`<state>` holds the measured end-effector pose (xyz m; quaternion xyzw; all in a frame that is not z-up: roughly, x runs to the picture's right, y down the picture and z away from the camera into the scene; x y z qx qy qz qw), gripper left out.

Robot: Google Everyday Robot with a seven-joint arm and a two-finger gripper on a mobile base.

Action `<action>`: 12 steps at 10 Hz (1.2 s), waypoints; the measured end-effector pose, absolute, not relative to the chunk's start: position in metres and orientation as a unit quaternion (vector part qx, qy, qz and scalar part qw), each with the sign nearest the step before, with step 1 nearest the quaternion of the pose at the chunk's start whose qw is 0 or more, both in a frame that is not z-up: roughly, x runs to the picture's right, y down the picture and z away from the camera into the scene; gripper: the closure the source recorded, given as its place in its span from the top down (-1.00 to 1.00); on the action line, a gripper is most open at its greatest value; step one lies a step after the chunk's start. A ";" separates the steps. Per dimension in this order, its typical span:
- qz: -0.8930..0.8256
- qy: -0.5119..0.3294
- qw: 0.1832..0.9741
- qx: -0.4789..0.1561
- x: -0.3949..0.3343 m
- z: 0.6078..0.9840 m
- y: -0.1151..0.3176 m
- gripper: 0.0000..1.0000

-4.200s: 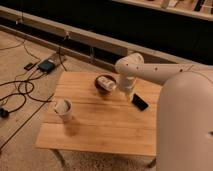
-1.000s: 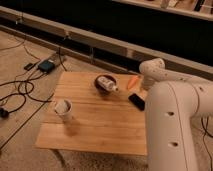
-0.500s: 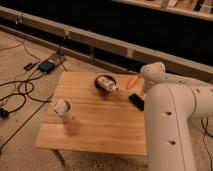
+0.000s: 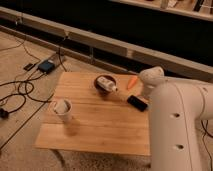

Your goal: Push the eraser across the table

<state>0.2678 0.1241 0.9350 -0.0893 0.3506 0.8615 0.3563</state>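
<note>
The eraser (image 4: 136, 103), a small flat black block, lies on the light wooden table (image 4: 100, 130) near its right edge. My gripper (image 4: 146, 93) hangs below the white wrist at the table's right edge. It is just right of the eraser's far end and right of the orange carrot-like piece (image 4: 132, 82). The large white arm body fills the right side of the view and hides the table's right front corner.
A dark bowl with a small bottle lying in it (image 4: 105, 84) sits at the back middle of the table. A white cup (image 4: 63, 110) stands at the left. Cables and a blue box (image 4: 46, 66) lie on the floor to the left.
Since 4.2 s ago the arm has swung from over the table beside the bowl to the right edge. In the last second it kept moving. The eraser has turned and shifted slightly.
</note>
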 end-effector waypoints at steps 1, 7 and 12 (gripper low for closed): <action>0.859 0.345 0.366 -0.097 0.257 0.927 0.124 0.30; 0.848 0.307 0.408 -0.139 0.211 0.894 0.118 0.30; 0.837 0.294 0.426 -0.177 0.172 0.887 0.126 0.30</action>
